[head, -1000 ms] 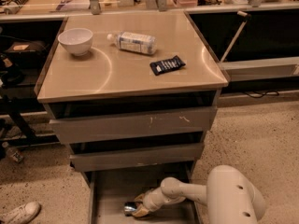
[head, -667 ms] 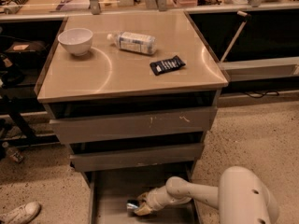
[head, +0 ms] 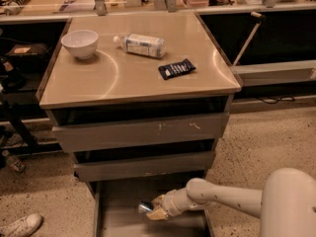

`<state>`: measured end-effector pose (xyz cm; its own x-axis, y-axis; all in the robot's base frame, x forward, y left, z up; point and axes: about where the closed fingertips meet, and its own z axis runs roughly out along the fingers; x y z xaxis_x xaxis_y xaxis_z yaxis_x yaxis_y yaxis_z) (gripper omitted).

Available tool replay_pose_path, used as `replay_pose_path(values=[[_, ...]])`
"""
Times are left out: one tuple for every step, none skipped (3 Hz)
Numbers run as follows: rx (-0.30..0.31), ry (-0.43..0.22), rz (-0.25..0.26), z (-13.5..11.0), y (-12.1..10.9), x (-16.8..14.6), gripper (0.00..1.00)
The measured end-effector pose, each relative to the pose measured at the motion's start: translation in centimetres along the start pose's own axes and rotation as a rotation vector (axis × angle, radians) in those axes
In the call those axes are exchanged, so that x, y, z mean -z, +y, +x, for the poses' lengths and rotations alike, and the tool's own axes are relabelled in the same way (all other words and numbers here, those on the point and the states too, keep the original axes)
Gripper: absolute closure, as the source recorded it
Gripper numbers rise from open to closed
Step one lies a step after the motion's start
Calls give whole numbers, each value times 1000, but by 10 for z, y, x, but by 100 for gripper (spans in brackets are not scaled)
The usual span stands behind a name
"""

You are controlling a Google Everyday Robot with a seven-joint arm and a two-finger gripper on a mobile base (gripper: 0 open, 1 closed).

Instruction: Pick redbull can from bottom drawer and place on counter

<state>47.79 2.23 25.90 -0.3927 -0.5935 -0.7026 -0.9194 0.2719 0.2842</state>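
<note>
At the far left, a white shoe (head: 19, 225) rests on the speckled floor beside the cabinet. On the counter (head: 98, 83), a white bowl (head: 79, 42) stands at the left rear. A clear plastic bottle (head: 140, 44) lies on its side to the right of the bowl, and a flat dark snack packet (head: 177, 68) lies further right, nearer the front edge. Below, the two shallower drawers (head: 143, 130) stand partly pulled out and overhang the rear of the open bottom drawer (head: 118, 223). The redbull can (head: 144, 208) is held above that drawer's floor. The gripper (head: 157, 210) is closed on the can. The white arm (head: 222, 199) reaches in from the lower right, under the middle drawer's front.
</note>
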Motion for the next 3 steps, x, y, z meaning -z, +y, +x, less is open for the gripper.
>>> replay_pose_path(values=[[-32, 19, 26, -39, 21, 52, 100], [-1, 35, 55, -89, 39, 102, 100], [36, 41, 89, -108, 32, 120, 100]])
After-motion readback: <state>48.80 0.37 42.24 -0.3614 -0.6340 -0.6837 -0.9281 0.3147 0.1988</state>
